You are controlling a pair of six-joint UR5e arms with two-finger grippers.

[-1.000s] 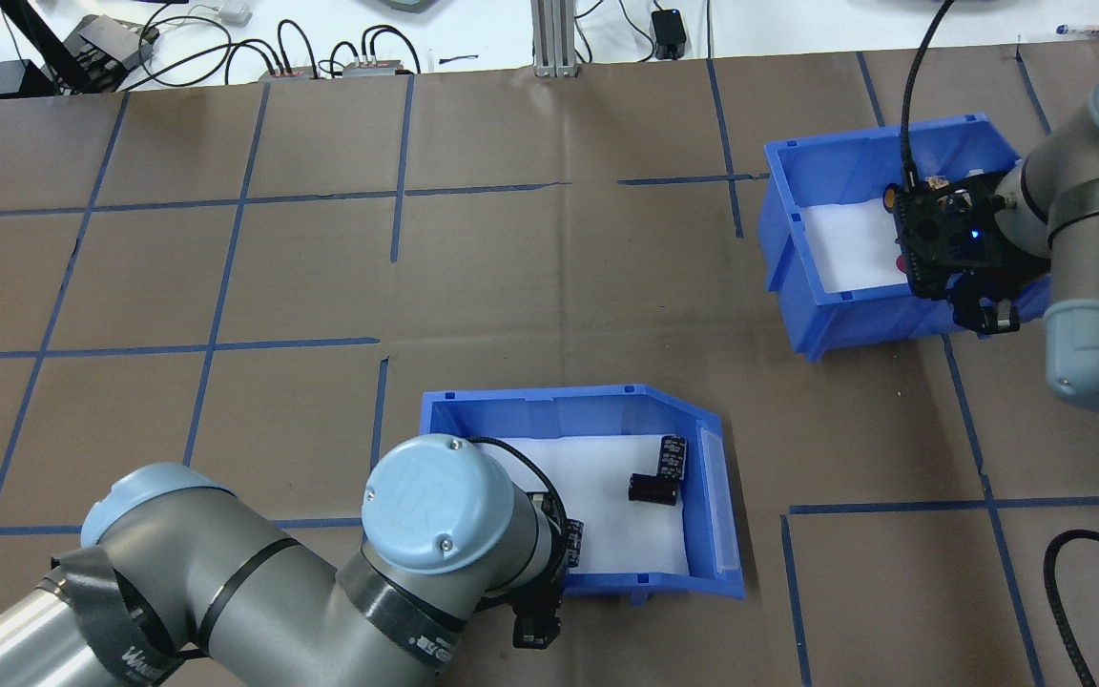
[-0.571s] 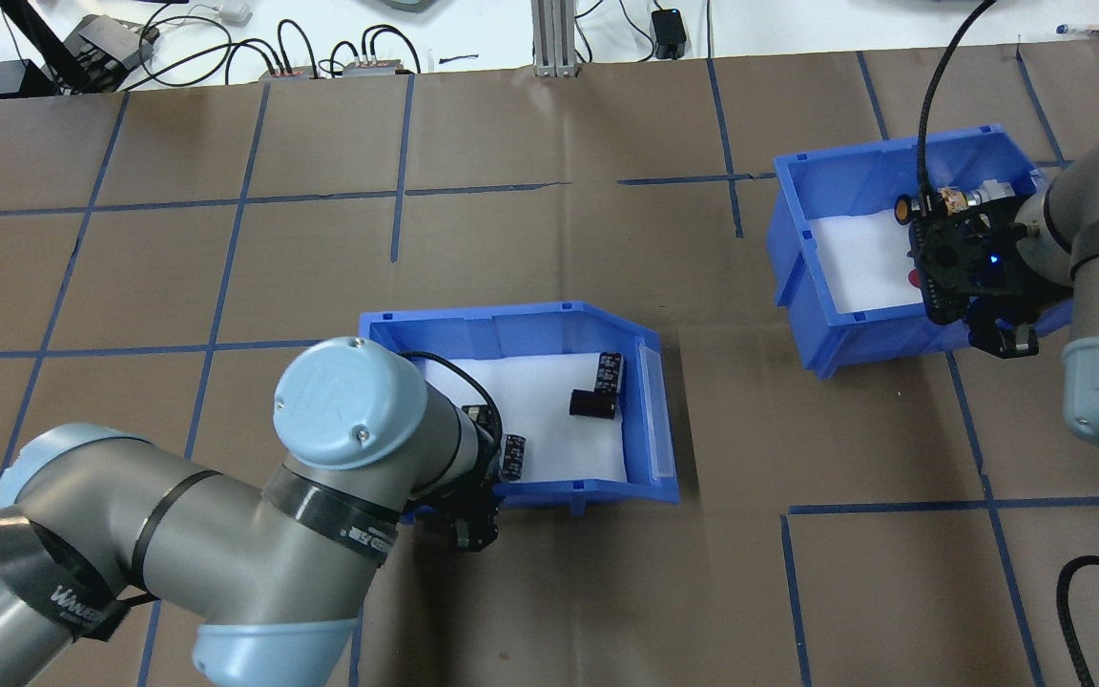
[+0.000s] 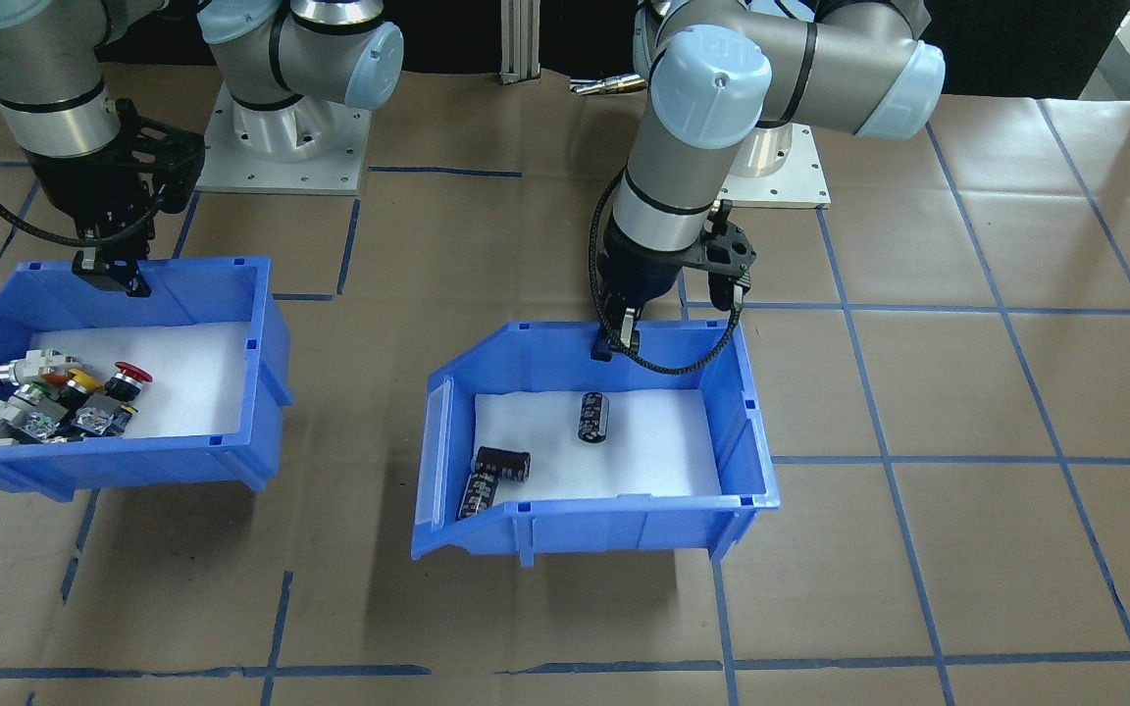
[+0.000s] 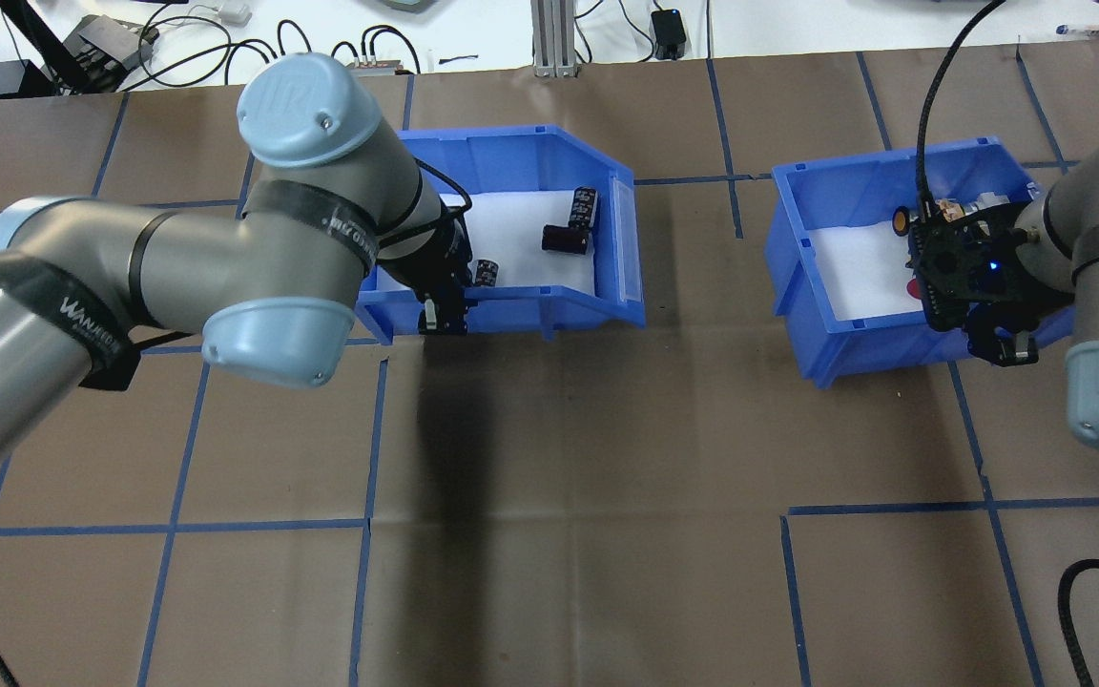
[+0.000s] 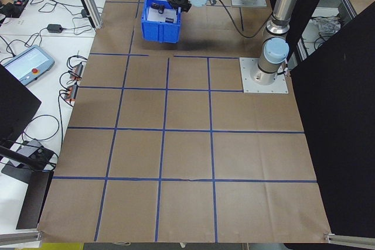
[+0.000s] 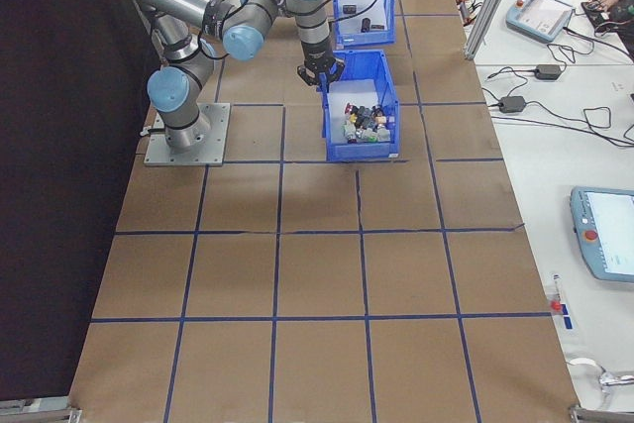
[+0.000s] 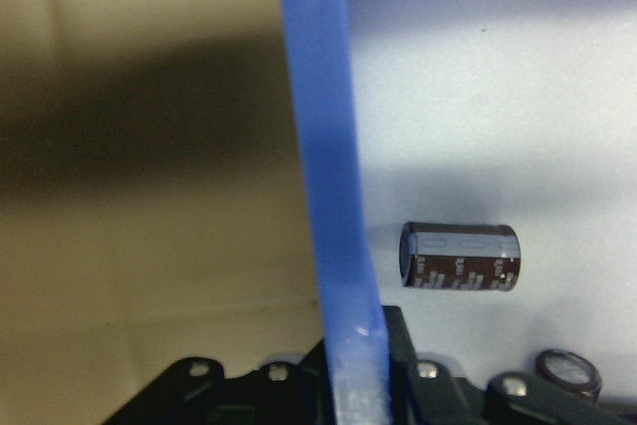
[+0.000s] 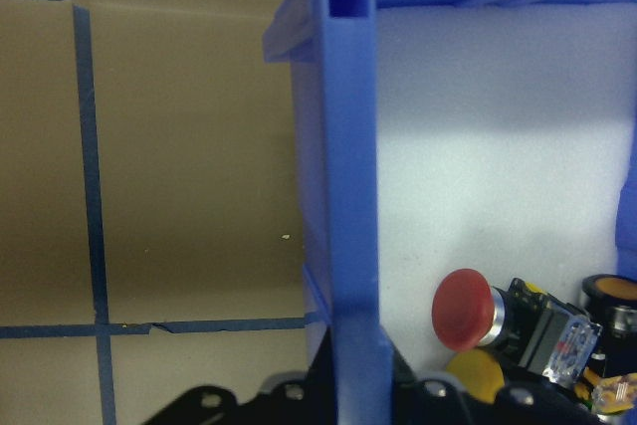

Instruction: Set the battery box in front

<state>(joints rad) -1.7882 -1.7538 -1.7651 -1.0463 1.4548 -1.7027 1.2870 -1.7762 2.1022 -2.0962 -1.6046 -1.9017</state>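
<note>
Open brown table surface (image 4: 607, 496) lies on the robot's side of both bins. Battery box (image 4: 511, 153) and switch bin (image 4: 826, 315) stand well apart, a bare lane between them. Left gripper (image 4: 443, 310) and right gripper (image 4: 998, 343) each straddle a near bin wall.

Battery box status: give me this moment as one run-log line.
left gripper: shut on battery box wall, lifted | right gripper: shut on switch bin wall | cells: three loose inside
</note>
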